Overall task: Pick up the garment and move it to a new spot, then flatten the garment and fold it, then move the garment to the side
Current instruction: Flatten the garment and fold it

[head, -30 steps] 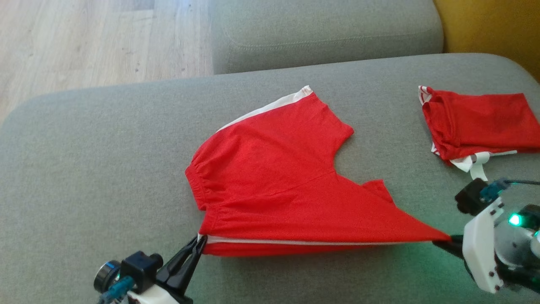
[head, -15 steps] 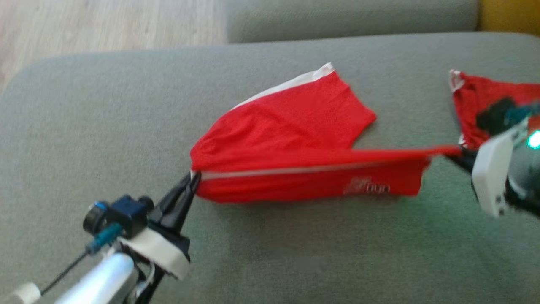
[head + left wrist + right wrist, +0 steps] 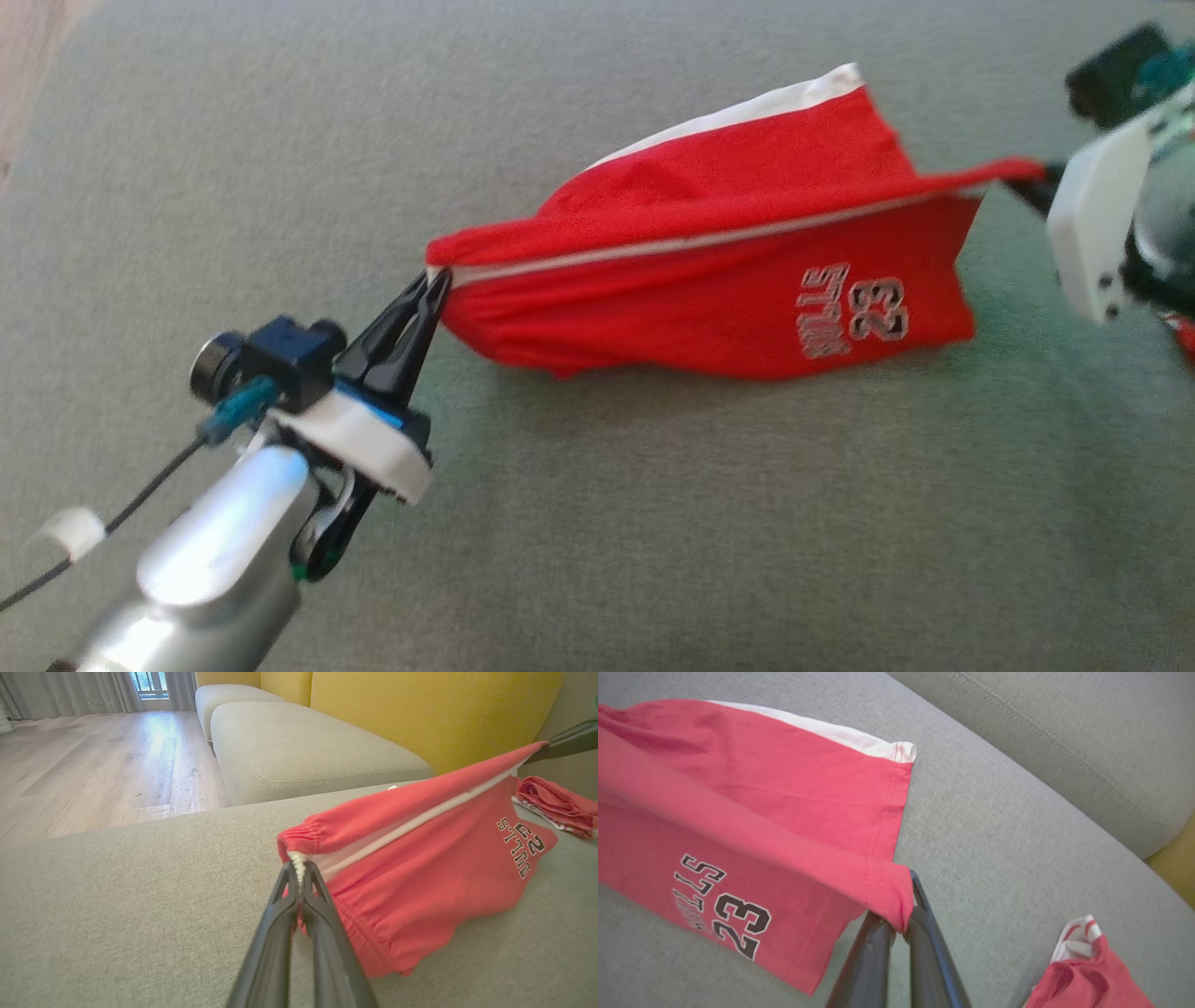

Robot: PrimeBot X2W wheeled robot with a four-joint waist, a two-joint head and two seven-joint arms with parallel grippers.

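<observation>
Grey sofa cushion (image 3: 653, 523) is the work surface; wooden floor (image 3: 93, 765) lies past its left edge and a yellow backrest (image 3: 420, 709) stands behind.

Grip state: my left pincer (image 3: 434, 280) is clenched on the waistband end of the red shorts (image 3: 709, 280), right where the white side stripe (image 3: 672, 245) starts. My right pincer (image 3: 1027, 182) is clenched on the hem corner at the other end of that same stripe. The seam is pulled taut between the two.

Position of the garment: the held side is raised off the cushion, and the leg with the printed number (image 3: 854, 308) hangs below the stripe, its lower fold touching the cushion. The other leg lies flat on the cushion behind it, toward the far edge, with its own white stripe uppermost. The whole garment sits well clear of the cushion's left edge.

Progress, as I judge it:
- Pick-up and move to a new spot: looks done.
- Flattening: looks done, since the far leg lies smooth.
- Fold: in hand. One side is lifted as if to be carried over the other, but it is not yet laid down.
- Move to the side: not yet done.

Still to do: lay the held leg onto the flat one, let go, and shift the bundle aside. A second red garment (image 3: 1083, 975), bunched, lies toward the cushion's right edge, apart from the shorts.
</observation>
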